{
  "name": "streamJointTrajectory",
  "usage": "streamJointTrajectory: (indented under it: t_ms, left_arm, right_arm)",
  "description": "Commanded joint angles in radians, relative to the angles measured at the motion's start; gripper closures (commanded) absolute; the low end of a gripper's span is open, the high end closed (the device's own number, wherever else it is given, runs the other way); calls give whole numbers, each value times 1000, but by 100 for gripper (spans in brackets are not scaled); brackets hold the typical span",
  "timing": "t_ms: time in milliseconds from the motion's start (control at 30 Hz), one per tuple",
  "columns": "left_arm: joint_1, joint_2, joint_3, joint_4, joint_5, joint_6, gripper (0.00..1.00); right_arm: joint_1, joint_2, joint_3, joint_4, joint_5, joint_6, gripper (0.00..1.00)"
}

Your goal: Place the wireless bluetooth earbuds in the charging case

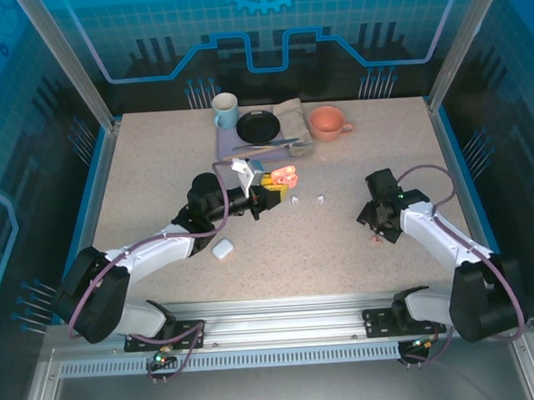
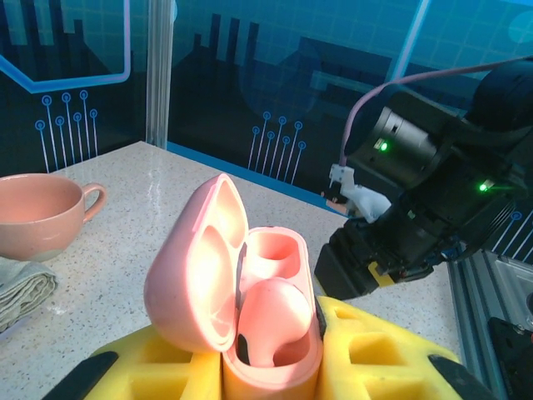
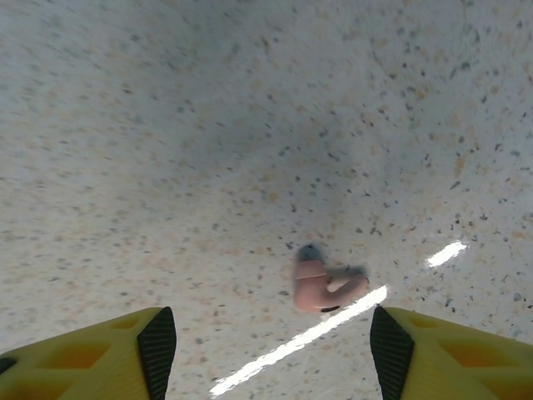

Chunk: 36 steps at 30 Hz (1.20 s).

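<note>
Right of the pink case point(image 1: 285, 175) we find bare desk point(image 1: 342, 164) as far as the right tool point(image 1: 376, 230) (its jaws wide apart). Behind the case a mug point(image 1: 225, 110), plate point(image 1: 258, 126), cloth point(image 1: 294, 115) and cup point(image 1: 327, 122) crowd together; white earbuds point(image 1: 295, 199) lie just on its near side.

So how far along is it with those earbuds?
Done: one pink earbud sits in the open pink case, which the left tool grips. In hand: the right tool hangs open over the second pink earbud on the table. Left: that one, plus two white earbuds and the white case lying loose.
</note>
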Motion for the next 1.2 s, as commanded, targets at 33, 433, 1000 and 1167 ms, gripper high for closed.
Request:
streamJointTrajectory:
  t_ms: [33, 433, 1000, 1167]
  left_arm:
    - [4, 2, -22, 48, -1, 7, 100]
    - [5, 3, -30, 65, -8, -7, 100]
    - [4, 1, -22, 60, -16, -5, 100]
    - [5, 0, -26, 58, -14, -7, 100]
  right_arm:
    - [-31, 49, -3, 54, -13, 9, 33]
    - [-39, 193, -17, 111, -16, -24, 33]
    - [152, -59, -23, 123, -145, 60, 37]
    - [131, 3, -3, 72, -106, 44, 37]
